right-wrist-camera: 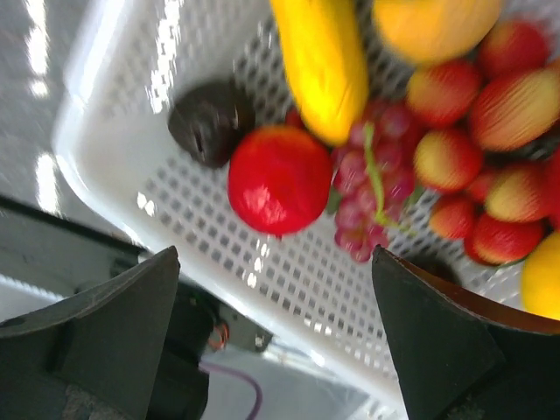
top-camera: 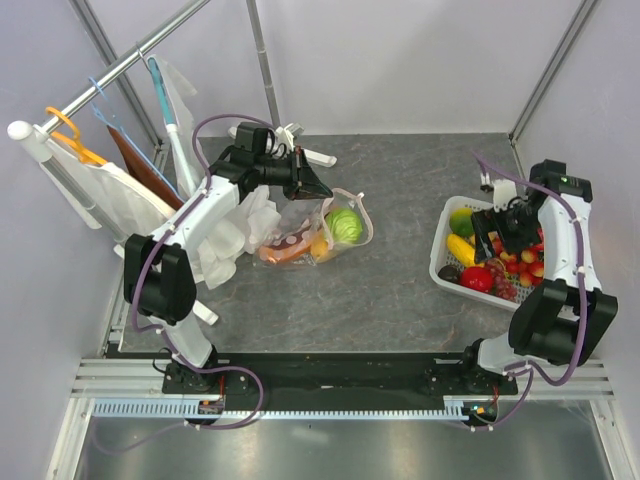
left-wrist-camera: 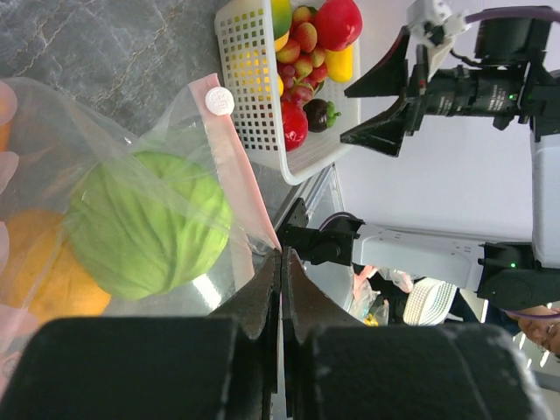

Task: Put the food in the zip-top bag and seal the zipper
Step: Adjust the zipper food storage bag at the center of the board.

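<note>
Clear plastic dotted with pink, the bag (top-camera: pixel 310 238) lies on the grey worktop (top-camera: pixel 400 290) left of centre, with a green cabbage (top-camera: pixel 346 225) and orange pieces (top-camera: pixel 283 250) inside. The left gripper (left-wrist-camera: pixel 282 254) is pinched tight on the bag's pink zipper strip (left-wrist-camera: pixel 238 166), along from its white slider (left-wrist-camera: pixel 219 101). The right gripper (right-wrist-camera: pixel 273 258) hangs spread wide over the white basket (right-wrist-camera: pixel 114 114), which holds a red apple (right-wrist-camera: pixel 278 179).

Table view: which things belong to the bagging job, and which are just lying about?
Job: clear pink-dotted plastic zip-top bag, its pink-red zipper strip, round green cabbage, toy fruit in white slatted basket.
Lying about: white cloths on hangers, metal rail.
</note>
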Robot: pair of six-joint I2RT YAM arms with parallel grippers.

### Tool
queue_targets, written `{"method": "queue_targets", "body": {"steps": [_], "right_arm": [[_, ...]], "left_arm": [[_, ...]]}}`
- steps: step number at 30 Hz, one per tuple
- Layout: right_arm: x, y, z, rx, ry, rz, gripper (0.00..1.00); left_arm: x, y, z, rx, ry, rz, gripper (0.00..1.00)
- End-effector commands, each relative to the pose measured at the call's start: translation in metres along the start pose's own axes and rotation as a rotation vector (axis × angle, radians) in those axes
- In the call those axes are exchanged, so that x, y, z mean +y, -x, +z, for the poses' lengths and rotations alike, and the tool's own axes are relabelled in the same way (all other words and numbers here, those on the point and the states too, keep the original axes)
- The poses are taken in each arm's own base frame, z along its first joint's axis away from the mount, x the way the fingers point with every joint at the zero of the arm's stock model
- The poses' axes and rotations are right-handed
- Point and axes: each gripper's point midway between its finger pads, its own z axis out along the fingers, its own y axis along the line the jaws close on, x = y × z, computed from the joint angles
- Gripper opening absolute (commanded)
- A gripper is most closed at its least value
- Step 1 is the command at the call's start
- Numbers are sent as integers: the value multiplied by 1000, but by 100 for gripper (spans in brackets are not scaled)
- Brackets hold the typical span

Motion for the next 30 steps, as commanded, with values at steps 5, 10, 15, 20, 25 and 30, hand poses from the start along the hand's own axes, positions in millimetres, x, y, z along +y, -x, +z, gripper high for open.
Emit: {"method": "queue_targets", "body": {"steps": [5, 10, 15, 20, 25, 30], "right_arm": [[-5, -55, 25, 193, -26, 15, 98], [-9, -59, 47, 210, -22, 50, 98], [-12, -61, 61, 211, -23, 60, 98], [-9, -51, 60, 175, -5, 56, 98], [-5, -33, 46, 126, 18, 64, 98], [7, -5, 20, 13, 55, 43, 97]], "left_arm": [[-18, -2, -9, -7, -44, 53, 2], [-19, -1, -9, -9, -48, 63, 2], [-17, 0, -8, -5, -47, 58, 2], [-18, -1, -8, 1, -52, 49, 2], [-20, -1, -9, 1, -56, 53, 2], [-22, -1, -10, -2, -59, 51, 2]]}}
